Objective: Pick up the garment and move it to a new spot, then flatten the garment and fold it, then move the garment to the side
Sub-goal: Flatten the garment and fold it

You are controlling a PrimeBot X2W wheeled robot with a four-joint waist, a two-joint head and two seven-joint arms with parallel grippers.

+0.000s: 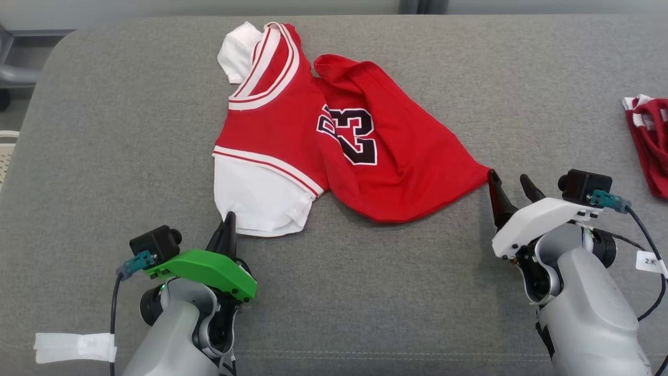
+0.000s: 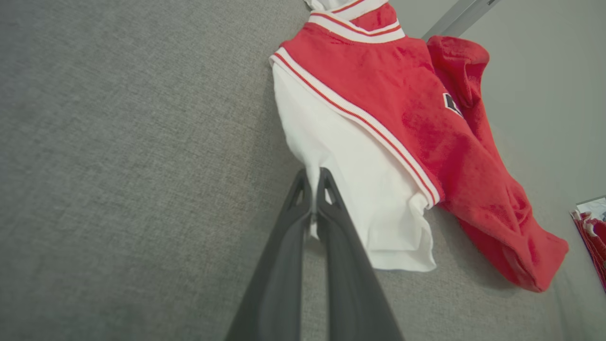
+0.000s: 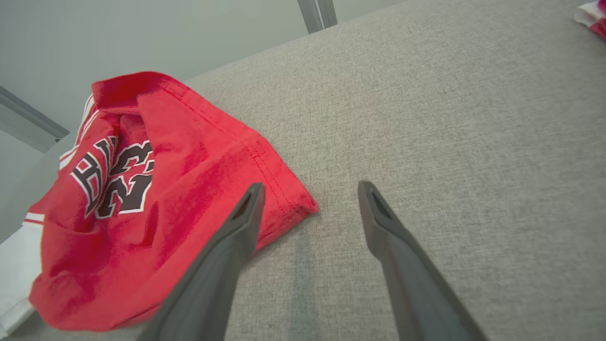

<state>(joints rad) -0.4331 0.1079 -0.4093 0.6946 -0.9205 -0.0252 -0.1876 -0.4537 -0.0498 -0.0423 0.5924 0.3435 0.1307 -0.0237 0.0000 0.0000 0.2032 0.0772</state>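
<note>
Plainly numbered "23" in black, the red-and-white garment [image 1: 292, 130] lies crumpled on the grey cushion [image 1: 104, 156], where the low, forward-reaching left gripper [image 1: 228, 222] pinches its white sleeve hem and the right gripper [image 1: 514, 183] moves, jaws apart, beside its red corner.

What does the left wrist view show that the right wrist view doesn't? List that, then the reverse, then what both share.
Left wrist, not right wrist: the left gripper, fingers shut on the edge of the white sleeve. Right wrist, not left wrist: the right gripper, fingers open at the red hem corner. Both: the red jersey, the grey cushion and a second red-and-white garment at the picture's edge.
</note>
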